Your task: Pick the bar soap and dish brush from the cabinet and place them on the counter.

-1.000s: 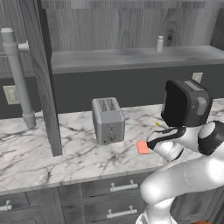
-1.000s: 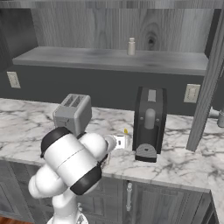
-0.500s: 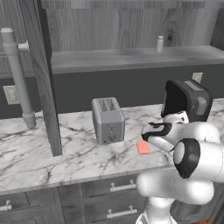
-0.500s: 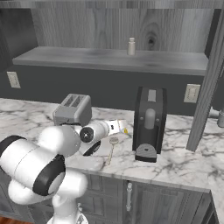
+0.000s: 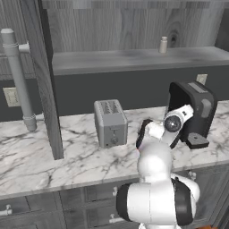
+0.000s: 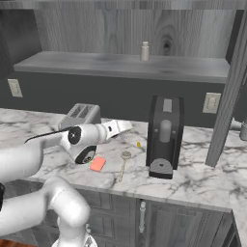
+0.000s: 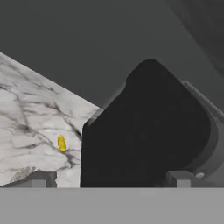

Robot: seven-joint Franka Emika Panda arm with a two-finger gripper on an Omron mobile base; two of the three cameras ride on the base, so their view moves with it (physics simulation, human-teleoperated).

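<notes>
The orange-red bar soap (image 6: 98, 163) lies flat on the marble counter (image 6: 202, 179) in front of the toaster. Just right of it lies the tan dish brush (image 6: 123, 166), round head toward the wall. My gripper (image 6: 126, 125) hovers above and behind both, touching neither. In the hand view my gripper (image 7: 109, 178) is open and empty, its tips wide apart, facing the black coffee machine (image 7: 148, 131). The cabinet shelf (image 6: 120, 66) runs above, and the counter (image 5: 67, 156) also shows in the left base view.
A toaster (image 5: 110, 123) and the coffee machine (image 6: 165, 135) stand on the counter. A small beige bottle (image 6: 144, 50) sits on the shelf. Open cabinet doors (image 5: 42, 76) (image 6: 231, 96) hang at both sides. A yellow speck (image 7: 61, 143) lies near the machine.
The arm has folded back and the hand has risen off the counter, staying open. Soap and brush lie where they were.
</notes>
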